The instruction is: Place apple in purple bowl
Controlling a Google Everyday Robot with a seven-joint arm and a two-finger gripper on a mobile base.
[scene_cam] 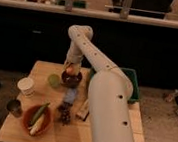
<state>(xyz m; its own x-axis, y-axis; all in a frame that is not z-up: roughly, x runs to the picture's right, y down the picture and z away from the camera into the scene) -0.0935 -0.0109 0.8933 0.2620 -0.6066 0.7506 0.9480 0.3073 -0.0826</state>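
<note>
Gripper point(71, 65): mine, directly over purple bowl point(74, 83); grip state I cannot tell.
Apple point(70, 72): at bowl's mouth; I judge it firm, smooth, light, bruisable; hold across widest middle.

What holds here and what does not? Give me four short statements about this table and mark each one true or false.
1. The gripper hangs directly over the purple bowl. True.
2. The apple lies in the orange bowl. False: it is at the purple bowl, just beneath the gripper; the orange bowl holds vegetables.
3. The pale green round thing sits between the white cup and the purple bowl. True.
4. The green bin stands beside the orange bowl at the near corner of the table. False: it is on the opposite side, beyond the arm, far from the orange bowl.
</note>
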